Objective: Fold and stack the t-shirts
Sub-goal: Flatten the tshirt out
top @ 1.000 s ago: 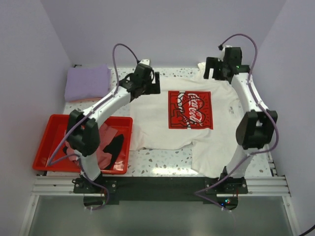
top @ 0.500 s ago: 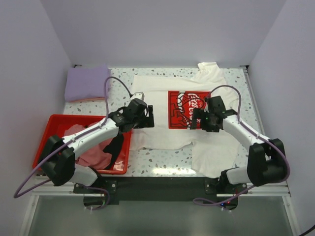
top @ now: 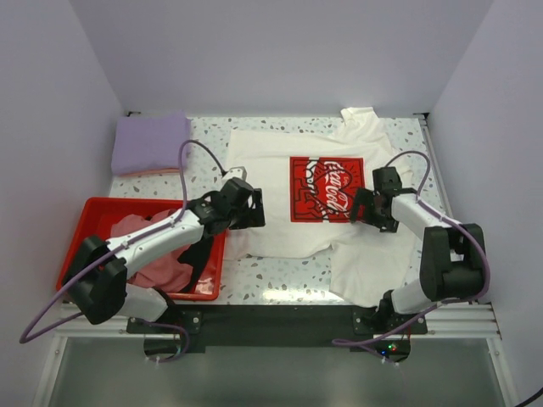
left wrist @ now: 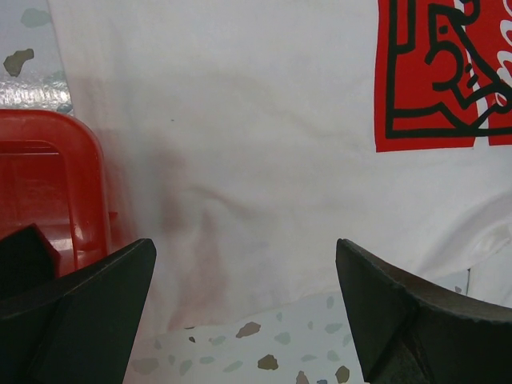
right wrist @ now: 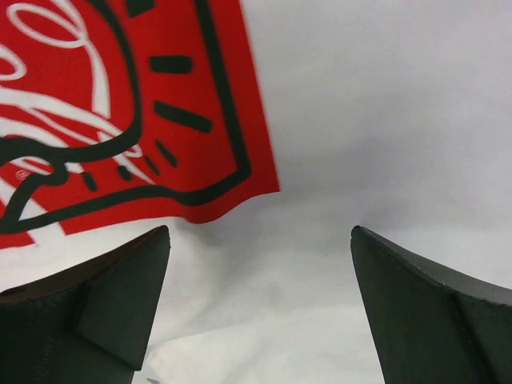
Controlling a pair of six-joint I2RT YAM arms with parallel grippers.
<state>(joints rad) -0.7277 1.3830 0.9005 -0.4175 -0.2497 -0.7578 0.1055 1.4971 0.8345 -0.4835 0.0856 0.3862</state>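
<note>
Both the left gripper (top: 257, 208) and right gripper (top: 356, 206) gape wide, empty, over the cream-white t-shirt (top: 271, 170)

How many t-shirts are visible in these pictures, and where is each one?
4. The cream-white t-shirt lies spread mid-table; the lavender t-shirt sits folded far left; the pink t-shirt and black t-shirt lie in the red tray. More may hide beneath them.

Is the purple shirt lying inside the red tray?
No, the purple shirt lies folded in the far left corner, outside the red tray.
</note>
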